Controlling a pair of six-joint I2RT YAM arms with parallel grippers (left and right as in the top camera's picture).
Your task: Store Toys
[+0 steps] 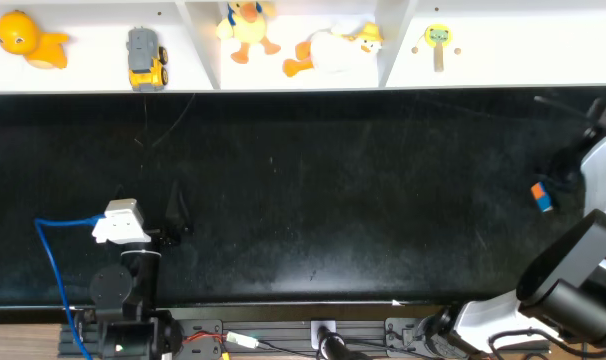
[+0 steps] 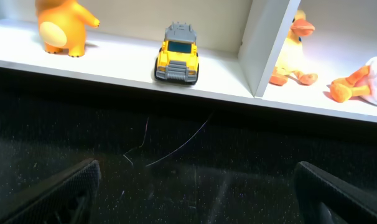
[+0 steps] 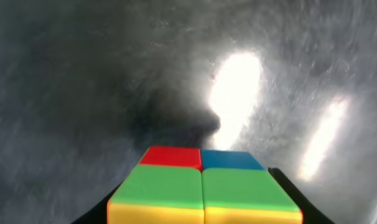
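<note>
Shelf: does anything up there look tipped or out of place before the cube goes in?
One thing: in the middle compartment the white plush duck lies on its side beside the upright yellow duck. The truck and orange toy stand upright. The held cube looks intact.

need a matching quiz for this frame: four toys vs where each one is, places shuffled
Toys:
1 toy truck
2 colour cube
3 lying plush duck
4 green-faced toy

Places:
A right compartment of the shelf
B between the right gripper fingers
C left compartment
D middle compartment

Pairs: 1-C, 2-B, 3-D, 4-A
</note>
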